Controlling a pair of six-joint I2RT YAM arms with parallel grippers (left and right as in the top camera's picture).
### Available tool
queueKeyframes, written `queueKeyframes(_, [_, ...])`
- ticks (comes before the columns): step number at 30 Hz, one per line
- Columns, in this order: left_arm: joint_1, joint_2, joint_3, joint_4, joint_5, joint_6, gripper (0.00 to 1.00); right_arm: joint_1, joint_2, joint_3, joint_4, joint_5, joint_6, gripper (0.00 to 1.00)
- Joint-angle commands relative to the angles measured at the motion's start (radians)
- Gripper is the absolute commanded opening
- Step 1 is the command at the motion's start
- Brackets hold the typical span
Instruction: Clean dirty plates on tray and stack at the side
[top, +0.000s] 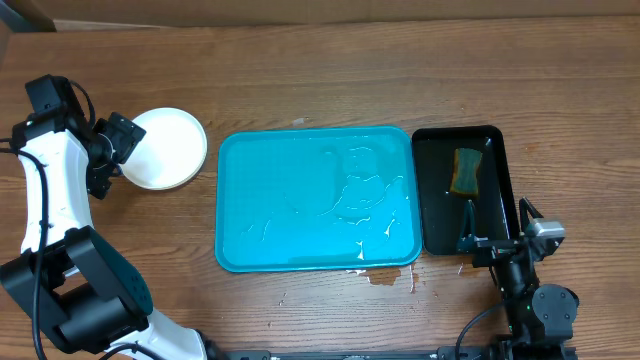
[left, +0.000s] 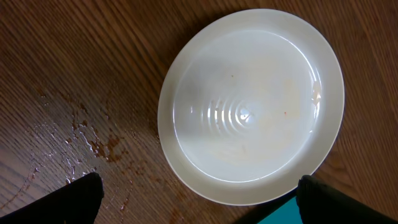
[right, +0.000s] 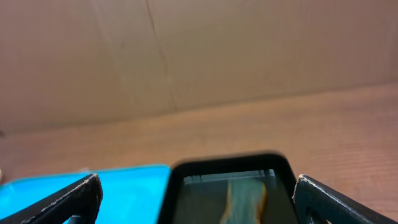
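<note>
While the wet tray (top: 316, 200) lay bare, the plates (top: 165, 148) sat on the table (top: 300, 70) just to its left, only the top 1 showing, so how many lay beneath could not be told. The left gripper (top: 115, 150) hung over that plate's edge with jaws spread wide and holding nothing, and the right gripper (top: 495, 238) stood likewise released by the black tray (top: 495, 140). The plate looked light, stiff and probably slick with water, so a pinch across the raised rim seemed safest, not the smooth shallow middle.
</note>
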Motion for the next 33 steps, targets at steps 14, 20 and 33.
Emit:
queueKeyframes(14, [-0.002,-0.021,-0.005,0.001,0.0,-0.002,1.0,0.013,-0.009,-0.011,0.007,-0.005,-0.141,1.0])
queueKeyframes(20, [-0.002,-0.021,-0.005,0.001,0.0,-0.002,1.0,0.013,-0.009,-0.011,0.007,-0.005,-0.141,1.0])
queueKeyframes(33, [-0.002,-0.021,-0.005,0.001,0.0,-0.002,1.0,0.013,-0.009,-0.011,0.007,-0.005,-0.141,1.0])
